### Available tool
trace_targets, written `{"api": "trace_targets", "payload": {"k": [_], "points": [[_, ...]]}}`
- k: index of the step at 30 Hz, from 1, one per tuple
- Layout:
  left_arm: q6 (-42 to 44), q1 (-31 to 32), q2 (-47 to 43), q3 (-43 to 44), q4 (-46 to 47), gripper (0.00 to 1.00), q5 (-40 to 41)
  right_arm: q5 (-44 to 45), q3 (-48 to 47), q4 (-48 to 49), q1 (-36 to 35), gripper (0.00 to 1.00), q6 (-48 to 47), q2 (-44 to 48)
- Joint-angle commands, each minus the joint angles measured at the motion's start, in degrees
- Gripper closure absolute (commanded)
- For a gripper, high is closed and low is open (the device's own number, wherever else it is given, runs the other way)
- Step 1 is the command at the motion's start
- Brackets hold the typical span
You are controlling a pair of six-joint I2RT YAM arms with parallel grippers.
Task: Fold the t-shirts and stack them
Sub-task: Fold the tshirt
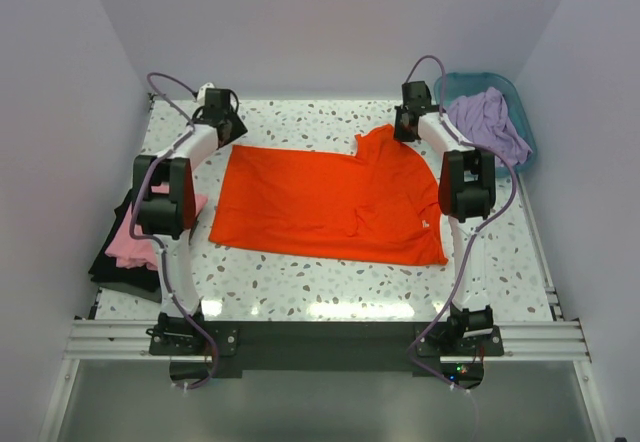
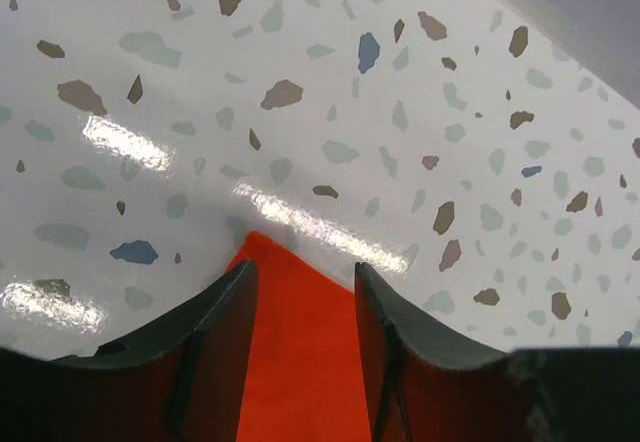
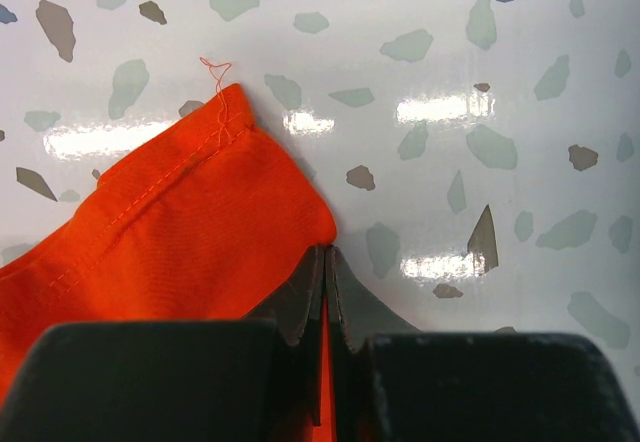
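Note:
The orange t-shirt (image 1: 330, 202) lies spread across the middle of the table. My left gripper (image 1: 226, 134) is open at the shirt's far left corner, its fingers (image 2: 215, 352) on either side of the orange corner (image 2: 300, 352). My right gripper (image 1: 404, 130) is shut on the orange shirt's far right edge (image 3: 190, 232), by the sleeve (image 1: 380, 142); a strip of orange cloth shows between its closed jaws. A pink t-shirt (image 1: 135, 242) lies folded on a black t-shirt (image 1: 115, 262) at the left edge. A lavender t-shirt (image 1: 490, 122) sits in the basket.
The teal plastic basket (image 1: 520, 97) stands at the far right corner, beyond the right arm. The pink and black pile lies beside the left arm. White walls close in the table at the back and both sides.

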State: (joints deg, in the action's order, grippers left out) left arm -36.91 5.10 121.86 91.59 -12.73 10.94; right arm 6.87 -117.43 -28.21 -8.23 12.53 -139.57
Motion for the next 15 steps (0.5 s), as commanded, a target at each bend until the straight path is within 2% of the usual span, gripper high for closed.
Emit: {"api": "trace_targets", "payload": {"k": [1, 6, 15], "points": [[-2.29, -0.36, -1.11, 4.11, -0.96, 0.53, 0.04, -0.37, -2.28, -0.53, 0.14, 1.00, -0.49, 0.70], [-5.10, 0.61, 2.41, 6.93, -5.98, 0.59, 4.35, -0.72, -2.37, -0.27, 0.14, 1.00, -0.41, 0.53], [-8.53, 1.58, 7.95, 9.30, -9.33, 0.62, 8.40, -0.63, -2.46, -0.36, 0.14, 1.00, -0.58, 0.26]]}}
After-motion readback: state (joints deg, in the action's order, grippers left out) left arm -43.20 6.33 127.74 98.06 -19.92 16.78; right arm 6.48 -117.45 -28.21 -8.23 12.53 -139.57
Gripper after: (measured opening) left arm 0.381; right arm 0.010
